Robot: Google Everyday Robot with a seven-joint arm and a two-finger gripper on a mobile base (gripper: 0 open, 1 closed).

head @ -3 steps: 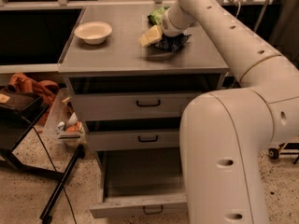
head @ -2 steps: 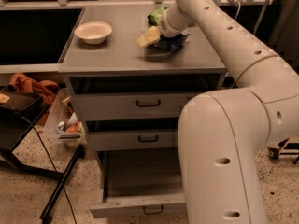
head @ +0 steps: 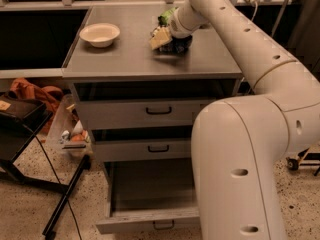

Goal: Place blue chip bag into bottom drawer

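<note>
The blue chip bag (head: 179,45) lies crumpled on the grey cabinet top (head: 125,59), right of the middle. My gripper (head: 161,37) reaches down from the right and sits at the bag's left side, touching or just over it. The arm's wrist hides the top of the bag. The bottom drawer (head: 150,220) is pulled open below the two shallower drawers, with its dark handle at the front. Its inside looks empty.
A green chip bag (head: 167,15) lies just behind the blue one. A white bowl (head: 100,34) stands on the left of the cabinet top. My large white arm fills the right foreground. A black stand (head: 30,149) and clutter are on the floor at the left.
The wrist and gripper have shifted slightly to the left over the blue chip bag. The bag has bunched up and shifted slightly left; the drawers have not visibly moved.
</note>
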